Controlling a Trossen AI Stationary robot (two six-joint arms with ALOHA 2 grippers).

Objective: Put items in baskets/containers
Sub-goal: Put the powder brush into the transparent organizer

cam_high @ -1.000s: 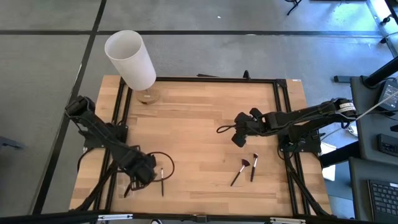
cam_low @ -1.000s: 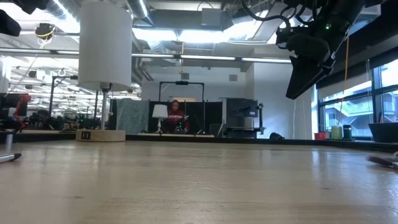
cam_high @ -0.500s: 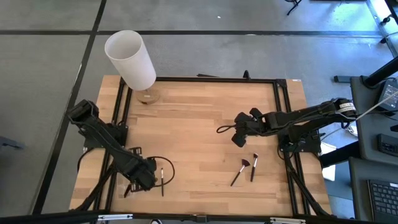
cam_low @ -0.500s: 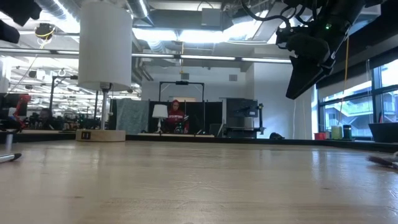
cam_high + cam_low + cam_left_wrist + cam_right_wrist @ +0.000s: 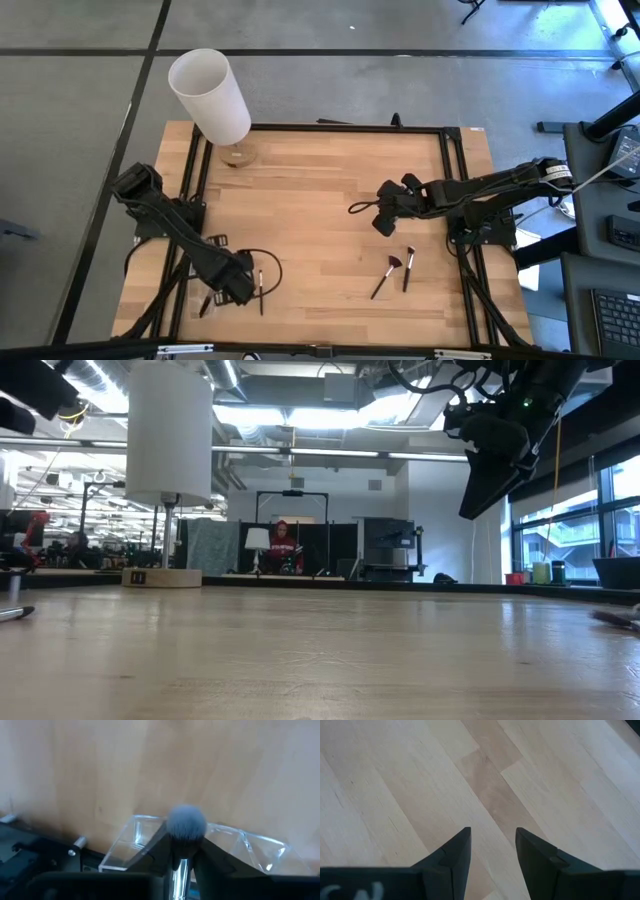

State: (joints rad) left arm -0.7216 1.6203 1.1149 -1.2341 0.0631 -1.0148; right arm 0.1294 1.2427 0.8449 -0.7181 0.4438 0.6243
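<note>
Your left gripper (image 5: 182, 851), at the table's near left corner, has its jaws clamped on a grey-tufted brush (image 5: 185, 823) just over the clear container (image 5: 131, 851); whether anything lies inside it, you cannot tell. Two brushes (image 5: 396, 269) lie right of centre. Your right gripper (image 5: 492, 851) hovers mid-table, jaws apart.

Left gripper (image 5: 238, 290) low at the table's (image 5: 320, 200) near-left corner — two brushes (image 5: 396, 271) lie right.

Overhead looks straight down; low level; wrists close above table (image 5: 320, 200).
</note>
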